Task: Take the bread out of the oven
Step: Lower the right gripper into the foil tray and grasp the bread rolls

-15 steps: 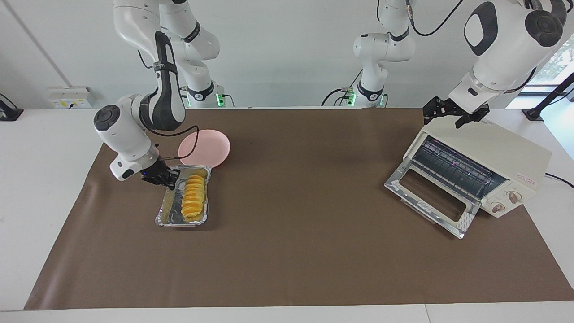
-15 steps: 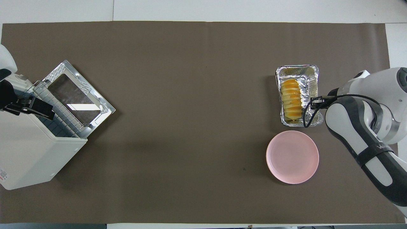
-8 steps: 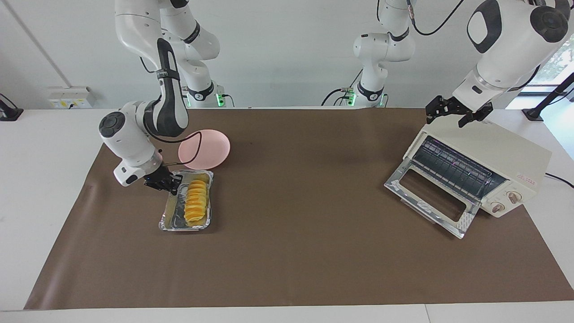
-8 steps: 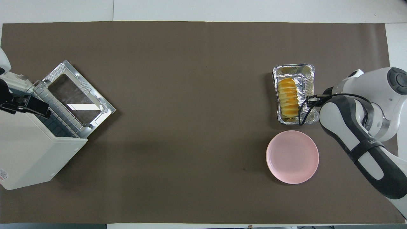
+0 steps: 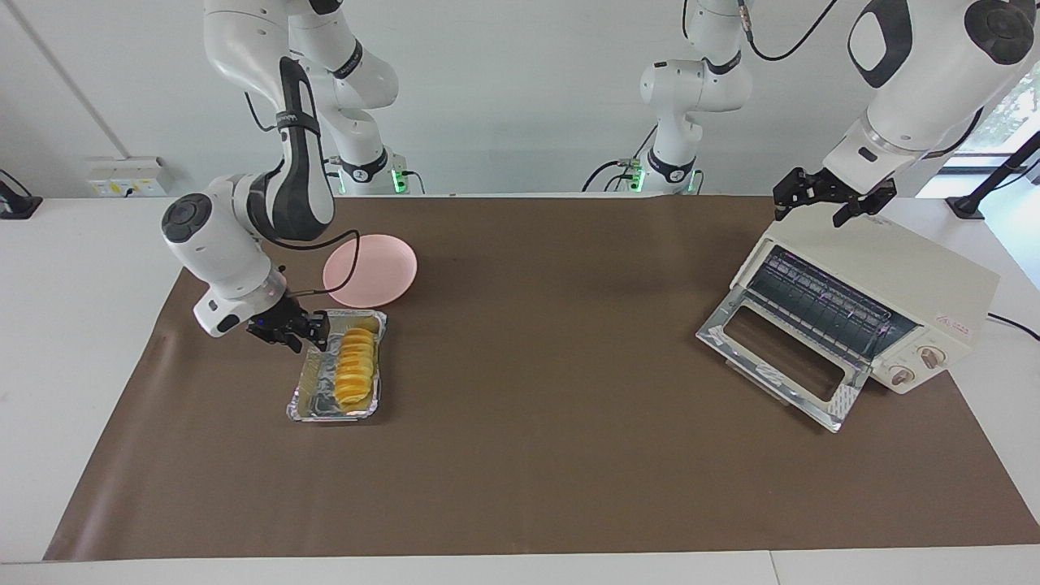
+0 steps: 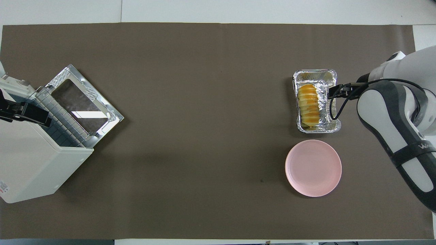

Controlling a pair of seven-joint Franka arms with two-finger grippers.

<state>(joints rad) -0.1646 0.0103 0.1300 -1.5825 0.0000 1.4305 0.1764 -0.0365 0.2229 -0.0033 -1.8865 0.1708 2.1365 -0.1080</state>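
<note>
The bread (image 5: pixel 355 370) is a ridged golden-yellow loaf. It lies in a crinkled silver foil tray (image 5: pixel 313 388) on the brown mat, toward the right arm's end of the table; the loaf also shows in the overhead view (image 6: pixel 309 105). My right gripper (image 5: pixel 305 333) hangs at the tray's long rim, on the side away from the oven (image 6: pixel 333 92). The cream-white oven (image 5: pixel 910 276) stands at the left arm's end with its glass door (image 5: pixel 780 357) dropped open and its rack bare. My left gripper (image 5: pixel 825 203) is open, just above the oven's top.
A pink round plate (image 5: pixel 370 270) lies beside the foil tray, nearer to the robots. The brown mat (image 5: pixel 536 439) covers the table between the tray and the oven. The oven's open door (image 6: pixel 83 102) juts out over the mat.
The foil tray with the bread shifted slightly and straightened on the mat. My right gripper moved along its rim, away from the plate. My left gripper rose a little above the oven.
</note>
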